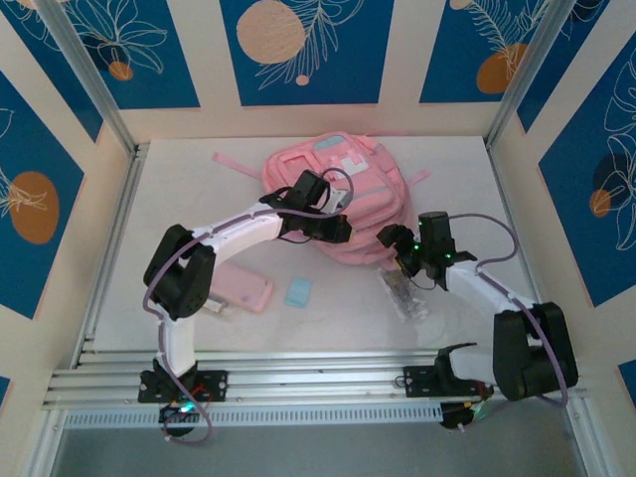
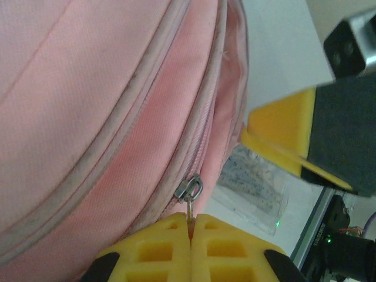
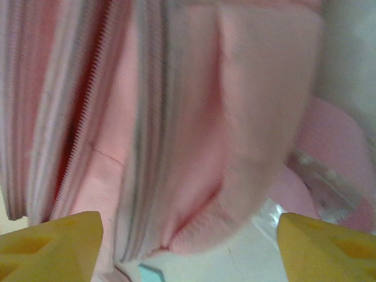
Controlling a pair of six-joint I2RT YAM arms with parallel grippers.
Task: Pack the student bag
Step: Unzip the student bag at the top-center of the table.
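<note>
Backpack, pink, one item: we list the student bag (image 1: 338, 194) lying flat toward the far side of the bench (image 1: 189, 199). At the bag's near edge we find the left gripper (image 2: 191, 229) pressed together on the metal zipper pull (image 2: 189, 189), pinching its tab, with the bag's opening gaping just beyond it. Off the bag's near right corner we find the right gripper (image 3: 188, 252), fingers spread wide, nothing between them, the bag's side seams directly ahead. Also entered, all nearer than the bag:
- clear packet (image 1: 405, 296) by its right corner
- small blue card (image 1: 298, 291) off its near edge
- flat pink pencil case (image 1: 243, 288) off its near left
</note>
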